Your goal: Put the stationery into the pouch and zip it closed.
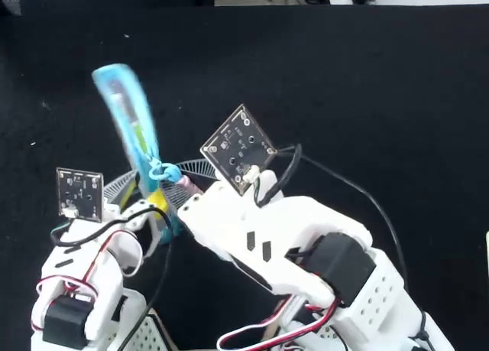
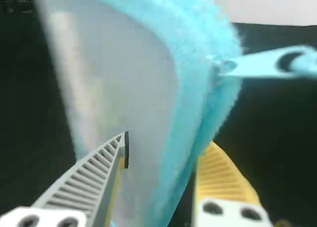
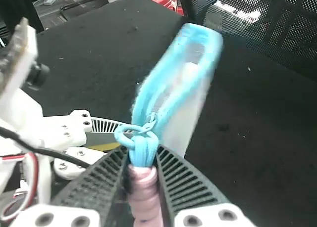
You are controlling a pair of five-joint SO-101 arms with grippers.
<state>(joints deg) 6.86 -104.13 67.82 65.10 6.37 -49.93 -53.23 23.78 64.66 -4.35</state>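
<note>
Pouch: I see 1 translucent soft pouch (image 1: pixel 128 118) with fuzzy light-blue trim, held up at a slant above the black cloth table (image 1: pixel 367 83). Its far end points away from both arms.

Left gripper: the left gripper (image 2: pixel 168 148) is open around the pouch's near end. The grey ribbed finger (image 2: pixel 94 180) is at the clear face and the yellow finger (image 2: pixel 218 175) sits behind the blue edge. In the high view it lies just beside the right arm's tip (image 1: pixel 157 206).

Zipper: the light-blue zipper slider (image 2: pixel 225 66) sits on the trimmed edge by the near end, its flat tab sticking out sideways. I cannot tell how much of the zip is closed.

Cord: 1 light-blue cord loop (image 3: pixel 140 140) hangs from the slider and runs down onto a pink cylindrical piece (image 3: pixel 143 192).

Right gripper: the right gripper (image 3: pixel 142 155) has its 2 black ribbed fingers clenched on the pink cylindrical piece, with the cord loop just above the tips. It is close against the left one.

Contents: a pale, narrow shape (image 3: pixel 190 68) shows through the pouch wall. I cannot tell what it is.

Background: black mesh panels (image 3: pixel 277 19) beyond the table's far edge.
</note>
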